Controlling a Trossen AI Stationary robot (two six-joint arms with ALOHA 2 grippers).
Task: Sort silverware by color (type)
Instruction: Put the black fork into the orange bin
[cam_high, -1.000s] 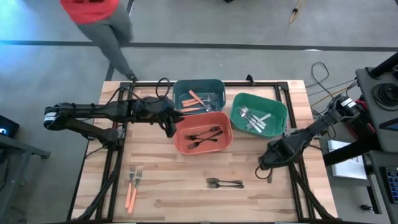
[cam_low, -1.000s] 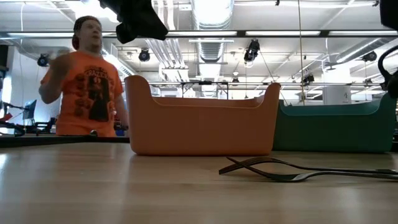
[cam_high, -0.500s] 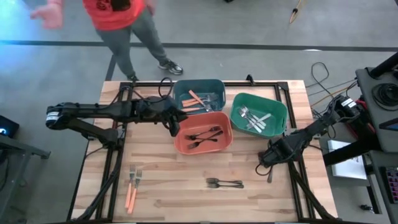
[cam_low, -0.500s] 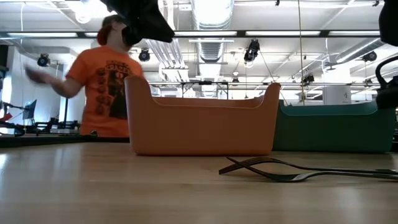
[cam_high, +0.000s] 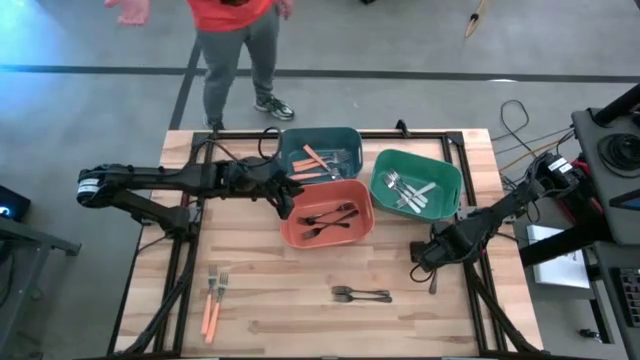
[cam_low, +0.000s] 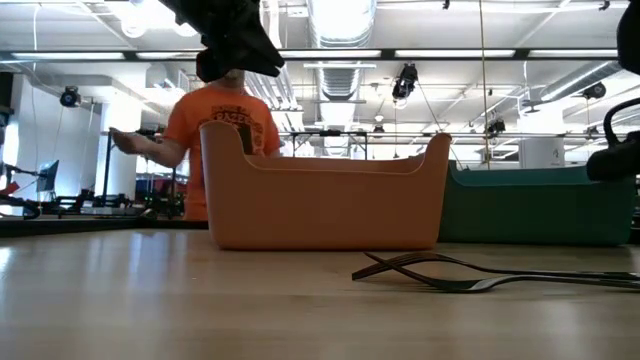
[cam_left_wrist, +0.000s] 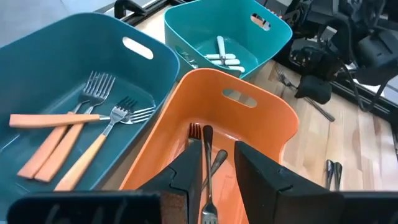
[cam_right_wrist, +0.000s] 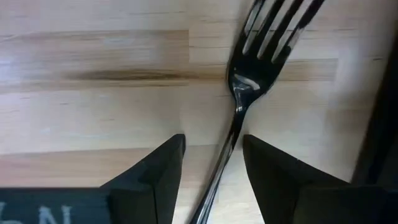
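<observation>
My left gripper (cam_high: 287, 200) hangs over the far-left part of the orange-red bin (cam_high: 366, 226), part open and empty. Black forks (cam_high: 330, 220) lie inside that bin. My right gripper (cam_high: 422, 258) is low over the table's right part, open. Its fingers stand on either side of the handle of a shiny fork (cam_right_wrist: 239, 106) that lies flat on the wood, without touching it. Two black forks (cam_high: 362, 294) lie near the front edge. Two orange-handled forks (cam_high: 212, 305) lie at the front left. My left gripper has nothing between its two fingers.
The teal bin (cam_high: 290, 140) holds orange-handled forks and the green bin (cam_high: 452, 172) holds silver ones; both stand at the far middle. A person (cam_high: 235, 40) in an orange shirt walks beyond the far edge. Bare wood lies in the middle between the fork groups.
My left gripper has gone a little toward the table's right, farther over the orange-red bin. My right gripper has come down slightly toward the table. The person behind the table has walked toward the right.
</observation>
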